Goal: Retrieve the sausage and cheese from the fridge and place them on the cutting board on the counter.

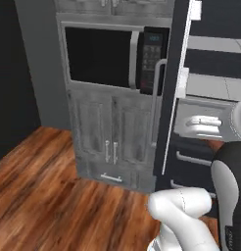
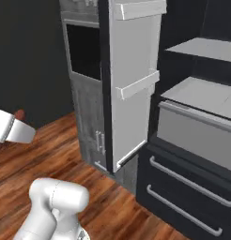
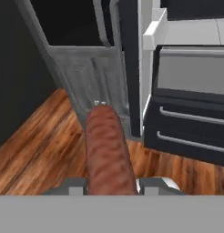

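The fridge (image 3: 186, 109) is standing ahead of the gripper and to its right in the hand view, with its door (image 2: 131, 79) swung open, so the pale shelves (image 2: 202, 96) and the two lower drawers (image 3: 191, 132) are showing. In front of the gripper and a little to the left, a grey cabinet (image 1: 110, 137) with a black oven (image 1: 100, 56) above it is rising from the wooden floor (image 3: 36, 150).

The sausage (image 3: 108, 150) is sitting between the fingertips of the gripper (image 3: 109, 186), so it is already out of the fridge. Its long axis is pointing straight away from the gripper, along the direction in which the hand is looking, and the far rounded end is reaching toward the base of the cabinet. The gripper is held well apart by the sausage's thickness and is pinching the near end of the sausage from both sides.

I judge that the next move depends on carrying this sausage to the cutting board on the worktop. The arm will probably need to turn away from the fridge. The grip is at one end only, so the sausage may tilt or slip during a fast swing.
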Controlling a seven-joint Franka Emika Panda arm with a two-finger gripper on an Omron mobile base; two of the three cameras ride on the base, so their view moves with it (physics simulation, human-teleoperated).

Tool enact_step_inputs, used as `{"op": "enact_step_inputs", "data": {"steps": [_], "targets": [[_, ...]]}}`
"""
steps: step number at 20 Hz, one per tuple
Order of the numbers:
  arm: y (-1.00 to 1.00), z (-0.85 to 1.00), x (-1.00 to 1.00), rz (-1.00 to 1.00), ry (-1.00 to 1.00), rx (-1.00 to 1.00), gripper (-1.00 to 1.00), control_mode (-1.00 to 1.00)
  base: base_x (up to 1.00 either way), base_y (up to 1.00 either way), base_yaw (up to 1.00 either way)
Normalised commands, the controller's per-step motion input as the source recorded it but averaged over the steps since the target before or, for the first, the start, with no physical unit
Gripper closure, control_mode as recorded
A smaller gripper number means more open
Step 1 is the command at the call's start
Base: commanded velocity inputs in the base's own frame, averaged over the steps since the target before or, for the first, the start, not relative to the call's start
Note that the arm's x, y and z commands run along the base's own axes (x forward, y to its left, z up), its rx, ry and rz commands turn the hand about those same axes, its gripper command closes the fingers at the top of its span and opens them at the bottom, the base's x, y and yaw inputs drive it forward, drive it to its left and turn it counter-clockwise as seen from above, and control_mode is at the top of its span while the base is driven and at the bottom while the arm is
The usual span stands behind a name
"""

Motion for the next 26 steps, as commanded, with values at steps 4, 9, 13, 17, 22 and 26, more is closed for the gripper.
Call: {"op": "enact_step_inputs", "data": {"steps": [4, 9, 13, 17, 22, 26], "targets": [[0.00, 0.00, 0.00, 0.00, 0.00, 0.00, 1.00, 1.00, -0.54, 0.52, 0.97], [0.00, 0.00, 0.00, 0.00, 0.00, 0.00, 1.00, 1.00, -0.30, 0.21, 1.00], [0.00, 0.00, 0.00, 0.00, 0.00, 0.00, 1.00, 1.00, -0.06, 0.05, 1.00], [0.00, 0.00, 0.00, 0.00, 0.00, 0.00, 1.00, 1.00, -0.06, 0.00, 1.00], [0.00, 0.00, 0.00, 0.00, 0.00, 0.00, 1.00, 1.00, 0.24, 0.08, 0.81], [0.00, 0.00, 0.00, 0.00, 0.00, 0.00, 1.00, 1.00, 1.00, -0.10, 0.59]]}}
